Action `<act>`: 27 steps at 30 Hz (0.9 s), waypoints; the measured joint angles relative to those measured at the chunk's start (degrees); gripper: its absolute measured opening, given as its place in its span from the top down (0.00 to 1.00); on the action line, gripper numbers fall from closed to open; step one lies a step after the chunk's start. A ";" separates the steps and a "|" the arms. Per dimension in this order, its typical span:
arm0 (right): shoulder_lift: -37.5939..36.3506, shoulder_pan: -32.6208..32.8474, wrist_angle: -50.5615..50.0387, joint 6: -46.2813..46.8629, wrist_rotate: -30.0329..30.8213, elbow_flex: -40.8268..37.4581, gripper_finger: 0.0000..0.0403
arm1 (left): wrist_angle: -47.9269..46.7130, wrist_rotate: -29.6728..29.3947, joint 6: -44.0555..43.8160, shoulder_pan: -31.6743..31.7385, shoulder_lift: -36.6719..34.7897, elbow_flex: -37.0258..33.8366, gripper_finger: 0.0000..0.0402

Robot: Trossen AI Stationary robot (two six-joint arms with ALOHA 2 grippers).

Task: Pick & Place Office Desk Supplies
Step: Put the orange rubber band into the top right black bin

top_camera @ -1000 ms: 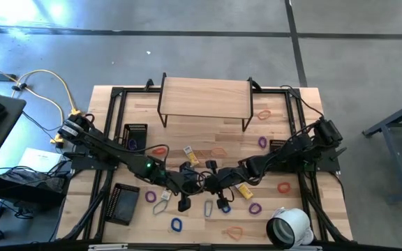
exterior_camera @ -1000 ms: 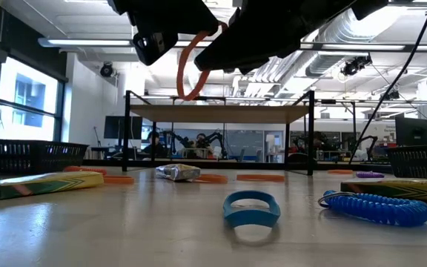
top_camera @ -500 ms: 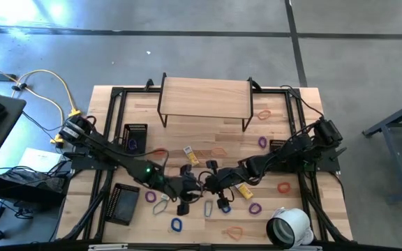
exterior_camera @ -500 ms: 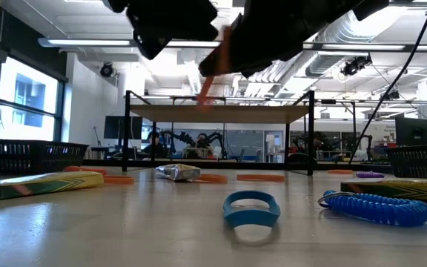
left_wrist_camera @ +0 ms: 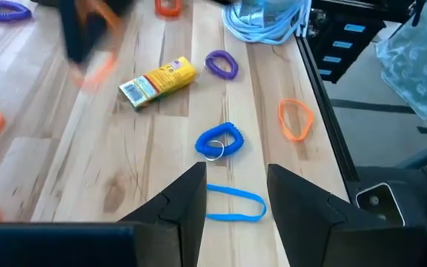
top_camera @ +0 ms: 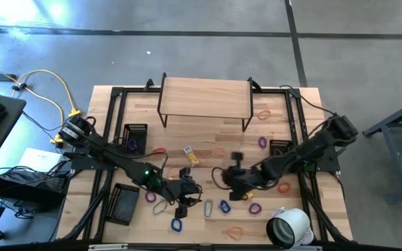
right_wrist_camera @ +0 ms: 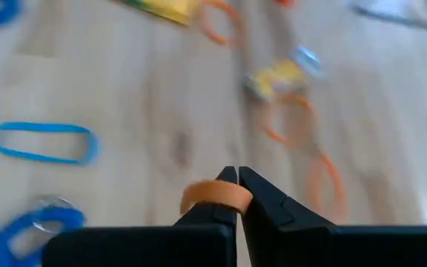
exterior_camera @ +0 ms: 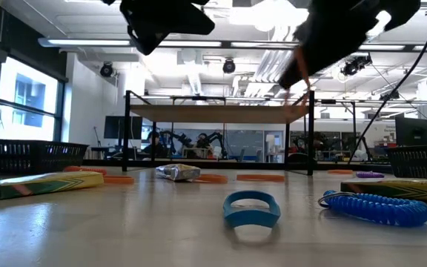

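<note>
Small office desk supplies lie scattered on the wooden table: a blue coil loop, a flat blue band, a yellow-and-white packet, a purple loop and orange bands. My left gripper hovers open above the blue band near the table's front middle, with nothing between its fingers. My right gripper is just to its right, above the table and shut on a thin orange band. My right gripper pinches the orange band between its two fingers, and a short curved stretch of it shows beside the fingertips. In the low view the band hangs below the gripper, lifted clear of the table.
A raised wooden shelf stands at the far middle. Black mesh baskets sit left and right. A black tray lies front left and a large white open container on its side front right. More loops lie near the front edge.
A second ago the orange band hung between both grippers, close together over the table's middle. My left gripper has let go of it. My right gripper has swung toward the table's right edge, carrying the band away from the left gripper, still clear of the table.
</note>
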 joint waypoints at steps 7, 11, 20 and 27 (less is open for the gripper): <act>-4.83 2.98 -26.62 31.61 7.88 -0.09 0.99 | -1.05 0.48 -0.02 -0.74 0.00 -0.02 0.65; -4.95 2.93 -39.51 48.98 5.65 -0.11 0.99 | -1.06 0.47 0.22 -1.16 0.00 -0.02 0.65; -5.38 2.48 -62.38 73.48 -1.81 -0.09 0.99 | -1.04 0.47 1.49 -1.77 0.00 -0.04 0.65; -9.86 2.77 -62.98 72.61 -6.47 -0.16 0.99 | -1.06 0.49 1.55 -2.52 0.00 -0.04 0.65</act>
